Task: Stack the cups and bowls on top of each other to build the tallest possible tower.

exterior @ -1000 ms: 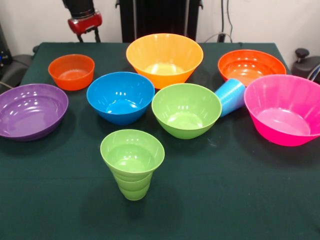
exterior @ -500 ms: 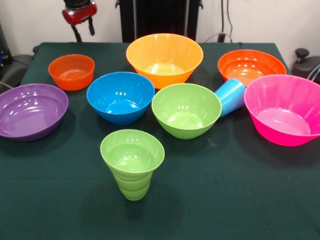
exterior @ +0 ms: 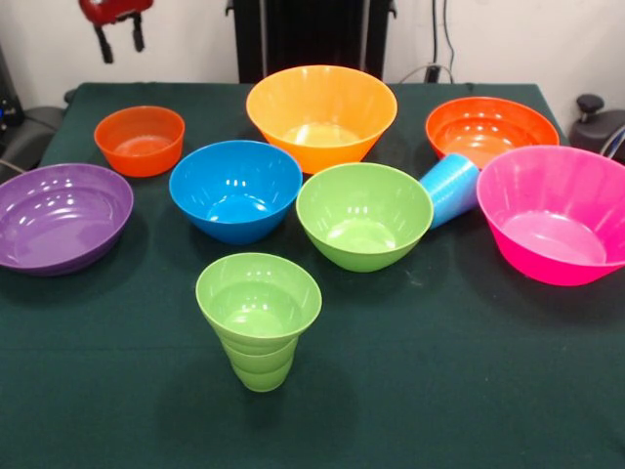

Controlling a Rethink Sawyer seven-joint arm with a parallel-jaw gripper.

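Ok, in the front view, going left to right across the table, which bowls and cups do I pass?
purple bowl → small orange bowl → blue bowl → stacked green cups → large yellow-orange bowl → green bowl → light blue cup → orange bowl → pink bowl

Table: covered in dark green cloth, lying below the gripper and spreading to its right.
Wall: plain white, behind the gripper on both sides.
Dark panel: black, upright, with pale vertical rails, against the wall right of the gripper.
Cables: thin, dark, hanging down the wall, further right.
Light: even; soft shadows on the cloth.
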